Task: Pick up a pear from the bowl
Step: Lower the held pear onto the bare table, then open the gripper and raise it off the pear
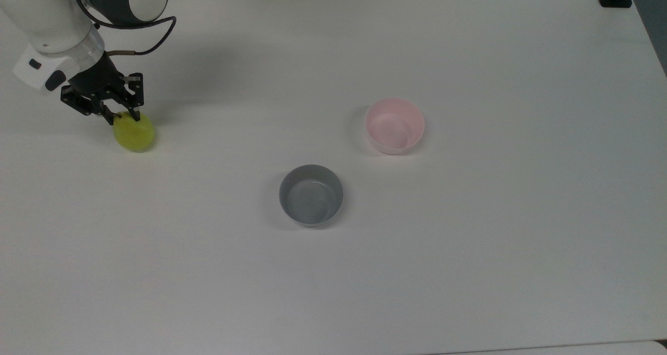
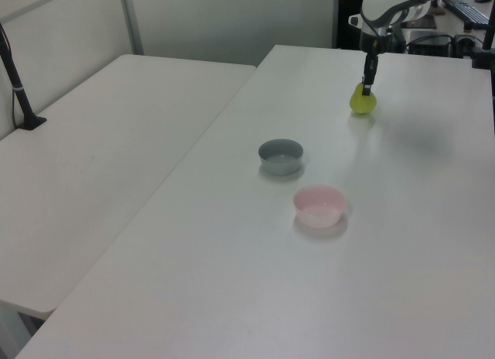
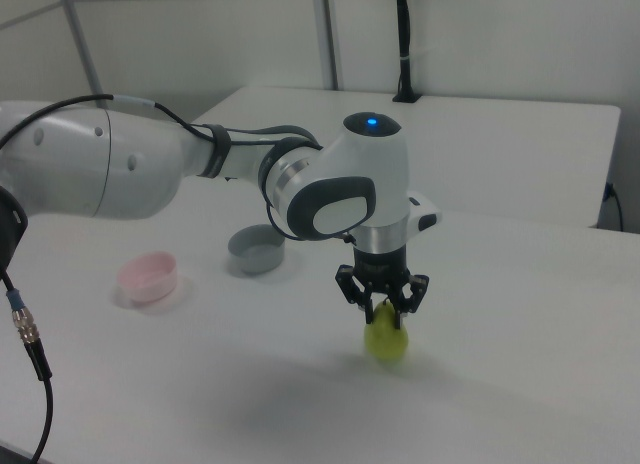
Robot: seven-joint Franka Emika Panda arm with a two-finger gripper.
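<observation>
gripper (image 1: 124,117): pointing down, fingers pinched on the top of the pear
pear (image 1: 134,132): directly below the fingertips, its underside on the table (image 1: 469,266) or just off it, can't tell
bowl (image 1: 394,125): pink, nothing in it, well apart from the fingers, toward the top view's right
grey bowl (image 1: 311,194): well apart too, beside the pink one

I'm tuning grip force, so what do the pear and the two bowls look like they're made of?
The pear: smooth, evenly yellow-green skin with a dull sheen, likely plastic, though real fruit can't be ruled out. The pink bowl and grey bowl: thin walls, uniform matte colour, probably plastic or melamine.
</observation>
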